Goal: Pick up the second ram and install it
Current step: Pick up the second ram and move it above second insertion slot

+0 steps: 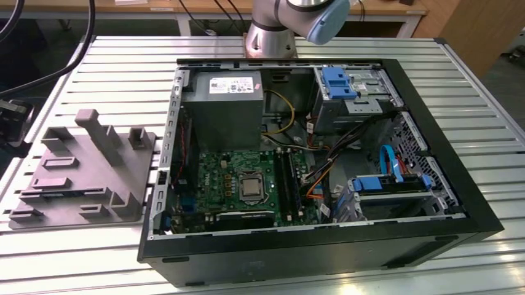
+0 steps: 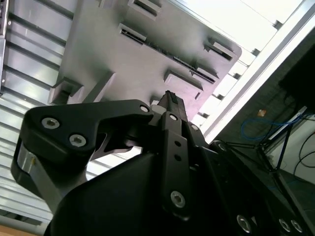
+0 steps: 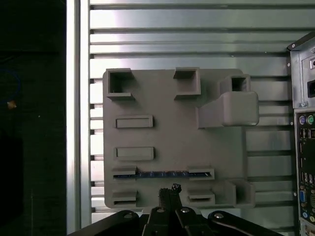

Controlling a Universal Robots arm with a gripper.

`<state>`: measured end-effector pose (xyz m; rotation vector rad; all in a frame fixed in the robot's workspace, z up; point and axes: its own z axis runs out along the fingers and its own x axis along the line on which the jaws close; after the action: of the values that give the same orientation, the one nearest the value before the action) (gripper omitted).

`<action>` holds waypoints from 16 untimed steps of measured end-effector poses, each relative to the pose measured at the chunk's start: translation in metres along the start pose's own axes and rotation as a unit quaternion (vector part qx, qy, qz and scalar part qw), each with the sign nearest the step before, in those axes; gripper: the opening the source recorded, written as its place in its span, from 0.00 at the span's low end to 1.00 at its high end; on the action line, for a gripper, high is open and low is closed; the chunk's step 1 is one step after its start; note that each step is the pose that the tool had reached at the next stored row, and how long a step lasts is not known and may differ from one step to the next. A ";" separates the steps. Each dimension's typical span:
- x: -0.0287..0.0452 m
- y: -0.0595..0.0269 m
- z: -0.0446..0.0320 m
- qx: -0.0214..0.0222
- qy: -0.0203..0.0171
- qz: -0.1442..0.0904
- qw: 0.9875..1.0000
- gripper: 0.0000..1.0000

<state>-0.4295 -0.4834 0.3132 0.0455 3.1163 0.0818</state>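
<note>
The claw (image 3: 170, 190) hangs over the grey tray (image 3: 172, 132), its two black fingers (image 3: 164, 199) pressed together with no gap between them, and nothing is in its grip. The second wrist view backs that up: the claw (image 2: 170, 98) comes to one narrow closed tip, clear of the tray (image 2: 108, 44) beyond it.

The ram (image 3: 162, 173) is a thin blue strip standing on edge in one of the tray's slots, in the row nearest the fingertips. Claw and ram are apart, though how high the claw sits above the stick can't be judged here.

Hard to read: the tray's slot walls hide the ends of the ram, so the blue shows just along the middle. In the exterior view the tray (image 1: 90, 178) is plain enough, on the exterior view's left, but the stick in it can't be picked out. The arm (image 1: 271, 34) is cut off above its base.

Around it, the open case (image 1: 328, 246) lies on the slatted table (image 1: 123, 67), just beside the tray. Inside is the green motherboard (image 1: 233, 178) with long black slots (image 1: 287, 178) beside the processor socket; whether any slot is filled is too dark to tell. Loose cables (image 1: 316, 178) run close by the slots, orange and black. One end of the case (image 3: 302, 123), with its ports, sits beside the tray in the first wrist view.
</note>
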 end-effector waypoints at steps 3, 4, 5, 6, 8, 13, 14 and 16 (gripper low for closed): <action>0.0000 0.0000 0.0004 -0.001 0.001 -0.027 1.000 0.10; 0.0000 0.0000 0.0005 -0.001 0.002 -0.036 0.999 0.10; 0.0000 0.0000 0.0007 -0.001 0.002 -0.045 0.999 0.10; 0.0000 -0.0001 0.0009 -0.001 0.003 -0.055 0.998 0.10; 0.0000 -0.0001 0.0013 -0.002 0.004 -0.073 0.997 0.10; 0.0001 -0.0002 0.0024 -0.003 0.006 -0.118 0.993 0.10; 0.0001 -0.0002 0.0026 -0.003 0.007 -0.126 0.992 0.10; 0.0001 -0.0002 0.0032 -0.003 0.008 -0.146 0.989 0.10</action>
<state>-0.4295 -0.4835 0.3100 -0.4131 3.0970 0.0866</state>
